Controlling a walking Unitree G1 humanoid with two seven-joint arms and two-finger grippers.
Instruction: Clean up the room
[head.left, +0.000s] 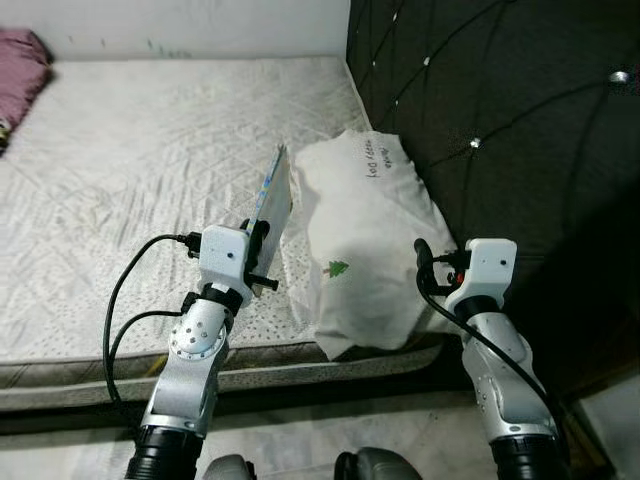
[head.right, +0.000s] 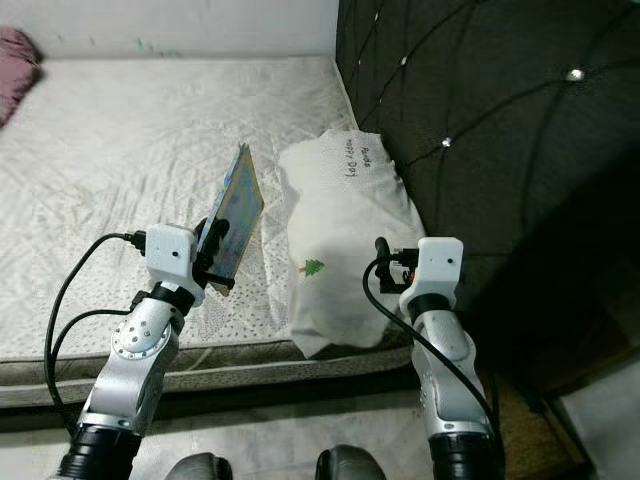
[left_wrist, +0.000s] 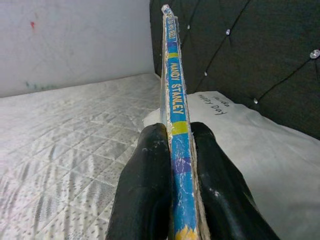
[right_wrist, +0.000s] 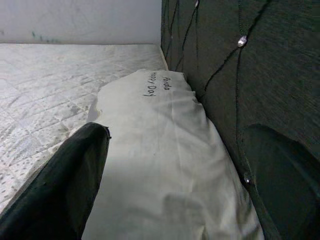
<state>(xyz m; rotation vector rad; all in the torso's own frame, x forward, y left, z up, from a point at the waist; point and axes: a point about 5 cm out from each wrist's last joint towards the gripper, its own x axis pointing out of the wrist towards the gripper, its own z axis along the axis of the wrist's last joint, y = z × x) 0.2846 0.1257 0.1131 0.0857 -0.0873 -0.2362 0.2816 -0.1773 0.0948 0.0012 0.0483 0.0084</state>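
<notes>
Left end effector (left_wrist: 182, 150) clamped on a thin book (head.right: 232, 214), fingers (left_wrist: 145, 185) pinching the spine (blue, reads "MANDY STANLEY"). Book is held upright on edge above the bed (head.left: 140, 170), just beside the white pillow (head.left: 365, 250). Right end effector (right_wrist: 170, 180) released, fingers spread wide, hovering over the near end of the pillow. Pillow lies against the dark tufted headboard (head.left: 500, 110), near the bed's front edge. Pink cloth (head.left: 20, 70) at the far left corner of the bed.

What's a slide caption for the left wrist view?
Left gripper clamps a thin book upright over the mattress, pillow and headboard beyond.
</notes>
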